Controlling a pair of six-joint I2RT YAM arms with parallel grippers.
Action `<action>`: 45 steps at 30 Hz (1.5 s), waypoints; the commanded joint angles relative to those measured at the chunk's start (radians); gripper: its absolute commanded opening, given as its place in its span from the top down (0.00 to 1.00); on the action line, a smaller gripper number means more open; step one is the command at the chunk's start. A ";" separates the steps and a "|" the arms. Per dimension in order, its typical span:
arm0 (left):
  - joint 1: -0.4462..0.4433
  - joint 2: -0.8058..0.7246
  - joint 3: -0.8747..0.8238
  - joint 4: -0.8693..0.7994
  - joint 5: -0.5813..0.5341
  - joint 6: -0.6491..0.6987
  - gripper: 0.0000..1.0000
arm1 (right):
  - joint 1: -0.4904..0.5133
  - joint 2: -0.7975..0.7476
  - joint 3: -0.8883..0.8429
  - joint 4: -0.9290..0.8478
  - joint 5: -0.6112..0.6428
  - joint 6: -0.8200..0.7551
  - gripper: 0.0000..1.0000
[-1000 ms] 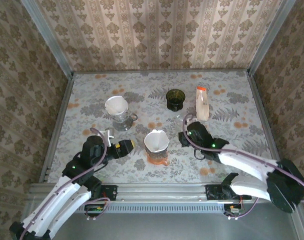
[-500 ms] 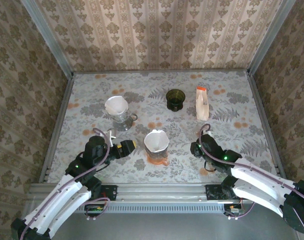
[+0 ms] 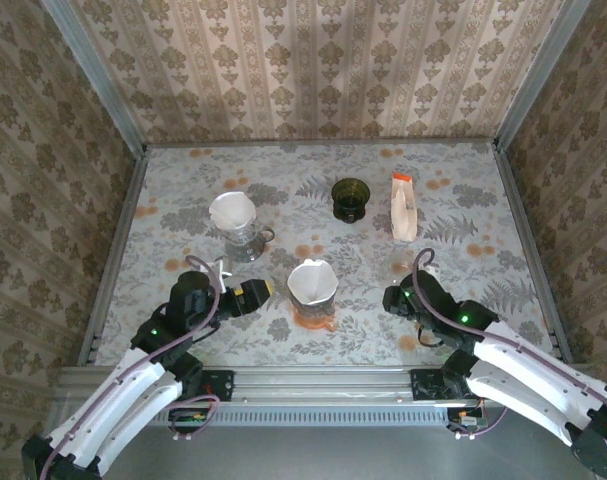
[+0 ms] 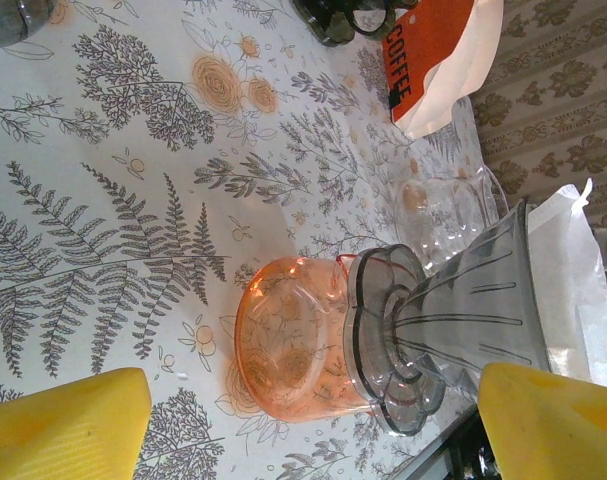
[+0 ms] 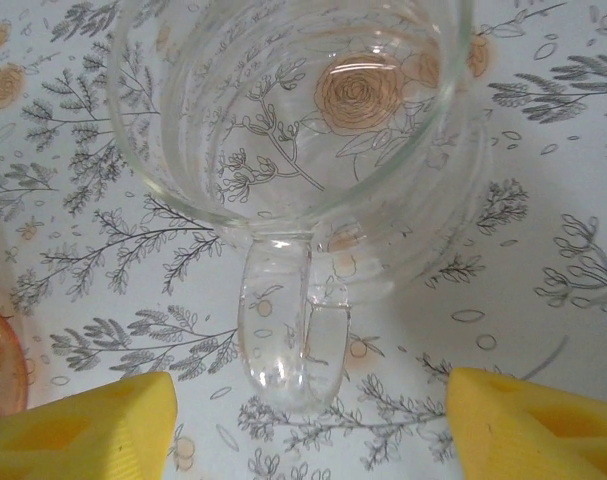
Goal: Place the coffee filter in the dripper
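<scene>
Left end effector (image 3: 255, 292): yours is standing wide open and holding nothing. It is pointing at the dripper (image 4: 463, 300) from just beside it.
Right end effector (image 5: 311, 425): yours is also gaping wide and holding nothing. A clear glass mug (image 5: 293, 110) is sitting right in front, its handle pointing at you.
Coffee filter (image 4: 573, 270): the white paper is sitting inside the grey dripper.
Dripper: it is standing on an orange cup (image 4: 293, 335) in the middle of the bench (image 3: 463, 180).
Coffee bag (image 3: 404, 205): it is standing far back on the right.
</scene>
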 commanded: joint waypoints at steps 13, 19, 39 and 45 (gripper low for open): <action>0.000 -0.001 0.016 0.002 -0.003 -0.006 0.13 | 0.236 -0.294 -0.029 0.046 -0.081 -0.127 0.31; -0.006 -0.026 -0.021 -0.073 0.041 -0.017 0.34 | 0.376 -0.278 -0.136 0.218 -0.115 -0.188 0.32; -0.184 0.500 -0.174 0.566 0.164 -0.128 0.58 | 0.442 0.194 -0.310 0.916 -0.194 -0.292 0.38; -0.193 0.735 -0.159 0.773 0.234 -0.149 0.62 | 0.443 0.260 -0.301 0.969 -0.201 -0.295 0.39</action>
